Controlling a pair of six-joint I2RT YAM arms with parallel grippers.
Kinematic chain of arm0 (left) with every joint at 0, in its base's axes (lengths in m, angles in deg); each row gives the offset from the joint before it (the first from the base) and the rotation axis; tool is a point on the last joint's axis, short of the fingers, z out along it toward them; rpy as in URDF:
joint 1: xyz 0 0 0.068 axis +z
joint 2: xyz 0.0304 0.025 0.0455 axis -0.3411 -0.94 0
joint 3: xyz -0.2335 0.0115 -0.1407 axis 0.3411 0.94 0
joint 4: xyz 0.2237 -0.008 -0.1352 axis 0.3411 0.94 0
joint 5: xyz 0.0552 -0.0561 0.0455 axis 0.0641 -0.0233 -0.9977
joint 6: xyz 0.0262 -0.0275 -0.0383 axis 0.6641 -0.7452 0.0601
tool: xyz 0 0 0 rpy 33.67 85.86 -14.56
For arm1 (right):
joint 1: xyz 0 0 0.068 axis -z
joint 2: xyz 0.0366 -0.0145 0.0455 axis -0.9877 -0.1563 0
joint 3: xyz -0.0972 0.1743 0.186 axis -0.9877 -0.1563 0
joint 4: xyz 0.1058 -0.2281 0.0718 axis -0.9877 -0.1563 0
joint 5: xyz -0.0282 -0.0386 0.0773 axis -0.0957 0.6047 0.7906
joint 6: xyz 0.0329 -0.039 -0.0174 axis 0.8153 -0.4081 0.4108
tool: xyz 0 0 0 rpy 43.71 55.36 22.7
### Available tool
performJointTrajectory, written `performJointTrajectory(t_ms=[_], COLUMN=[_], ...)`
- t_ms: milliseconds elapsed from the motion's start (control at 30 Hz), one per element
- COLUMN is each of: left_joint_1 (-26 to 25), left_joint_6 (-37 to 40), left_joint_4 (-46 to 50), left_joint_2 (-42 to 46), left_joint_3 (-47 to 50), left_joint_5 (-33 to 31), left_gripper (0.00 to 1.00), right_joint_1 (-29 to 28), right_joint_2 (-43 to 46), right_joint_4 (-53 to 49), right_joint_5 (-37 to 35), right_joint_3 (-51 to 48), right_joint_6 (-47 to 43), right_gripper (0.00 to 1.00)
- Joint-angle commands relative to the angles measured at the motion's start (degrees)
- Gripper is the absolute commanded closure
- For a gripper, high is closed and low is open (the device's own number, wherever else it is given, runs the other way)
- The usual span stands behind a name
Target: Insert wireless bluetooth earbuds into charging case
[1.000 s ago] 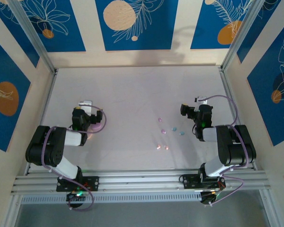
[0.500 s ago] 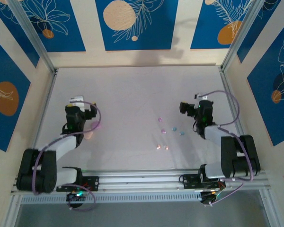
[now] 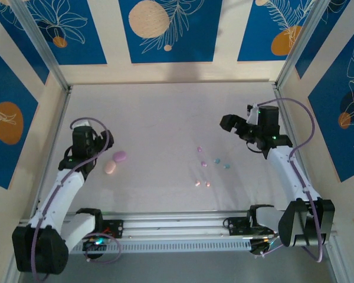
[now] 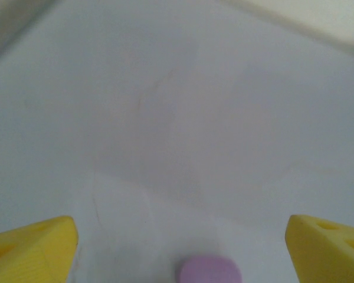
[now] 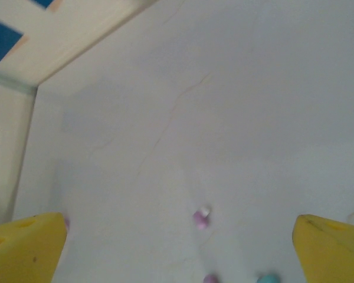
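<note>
6 tiny bead-like earbuds (image 3: 204, 164) dot the smooth pale table (image 3: 165, 118).

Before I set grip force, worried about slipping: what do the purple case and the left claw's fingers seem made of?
Purple case: probably smooth matte plastic; even pastel colour, rounded edge, no glare. Left claw's fingers: opaque yellow, likely plastic or rubber; dull, flat colour, cannot tell which.

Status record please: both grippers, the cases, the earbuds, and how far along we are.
left gripper: open, empty, facing purple case
right gripper: open, empty, apart from the earbuds
peach case: beside purple case, table left side
purple earbuds: two, loose, mid-right
blue earbuds: two, loose
pink earbuds: two, loose, nearest the arm bases
progress: no earbud picked up yet
</note>
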Motion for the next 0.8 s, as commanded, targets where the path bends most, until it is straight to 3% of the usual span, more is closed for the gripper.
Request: performJointTrajectory(t_ms=[0, 333, 467, 767], left_joint_1=[0.7, 0.4, -0.4, -1.9], left_joint_6=[-0.2, 4.4, 4.5, 5.2], left_joint_4=[9.2, 10.8, 12.0, 13.6], left_joint_2=[-3.0, -15.8, -20.7, -27.2], left_joint_3=[-1.5, -7.3, -9.7, -13.2], left_joint_5=[6.8, 11.8, 13.5, 11.6], left_gripper=[0.12, 0.16, 0.25, 0.31], right_joint_1=[-1.6, -5.1, -5.7, -6.6], right_joint_2=[0.2, -0.6, -1.0, -2.4], right_joint_4=[-8.1, -10.2, -10.5, -11.0], right_joint_5=[5.7, 6.7, 6.7, 7.3], right_joint_3=[1.9, 1.1, 1.0, 0.6], right_joint_6=[0.1, 0.2, 0.3, 0.9], right_gripper=[0.02, 0.01, 0.01, 0.01])
